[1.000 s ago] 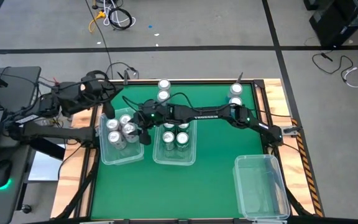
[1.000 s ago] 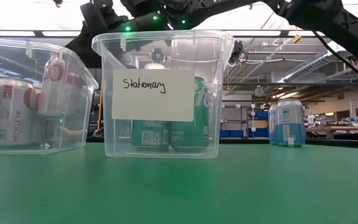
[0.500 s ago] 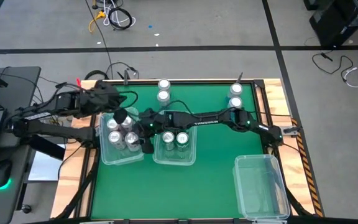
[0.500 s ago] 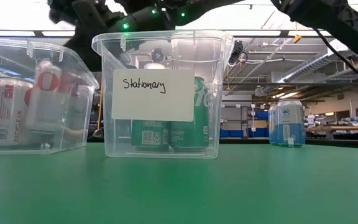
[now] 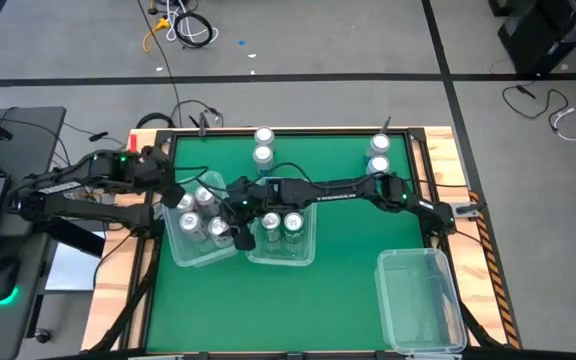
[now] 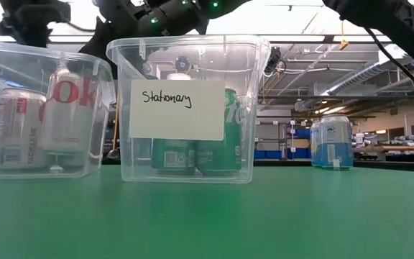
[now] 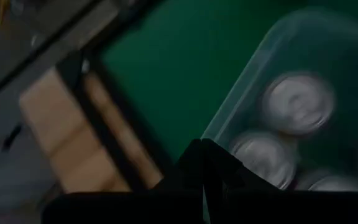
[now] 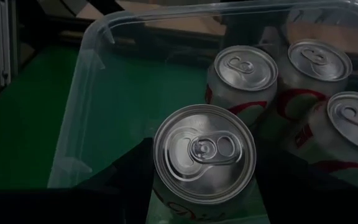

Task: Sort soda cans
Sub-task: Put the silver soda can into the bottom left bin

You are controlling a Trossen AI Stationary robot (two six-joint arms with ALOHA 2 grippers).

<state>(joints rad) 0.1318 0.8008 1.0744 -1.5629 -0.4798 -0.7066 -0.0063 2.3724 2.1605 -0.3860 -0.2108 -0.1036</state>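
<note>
My right gripper (image 5: 238, 237) reaches across the table and is over the left clear bin (image 5: 180, 256), shut on a white soda can with red lettering (image 8: 204, 152). That can shows inside the bin in the low view (image 6: 67, 108). Three more white cans (image 8: 319, 62) stand in this bin. The middle bin (image 5: 283, 258), labelled "Stationary", holds green cans (image 6: 196, 155). My left gripper (image 5: 171, 196) is shut at the left bin's far-left rim (image 7: 229, 112). Two pairs of loose cans stand near the far edge (image 5: 263, 145) (image 5: 379, 153). My right gripper pinches the white can by its side wall just below the top rim (image 8: 160, 180), one finger (image 8: 126, 171) on each side, coming from above. The can is upright inside the left bin. Whether its base rests on the bin's floor I cannot tell. My left gripper has its shut tips (image 7: 202, 149) right at the left bin's rim; whether they touch it I cannot tell.
An empty clear bin (image 5: 423, 300) sits at the table's near right corner. A blue can (image 6: 331, 142) stands on the mat to the right of the middle bin. Bare green mat (image 5: 268, 310) lies toward the near edge. A laptop and cables are off the table's left side.
My right gripper carried the white can toward the near edge and down into the left bin; the can went from tilted and high to upright and low. My left gripper swung over the bin, then drew back toward the table's left edge. The left bin has turned slightly.
</note>
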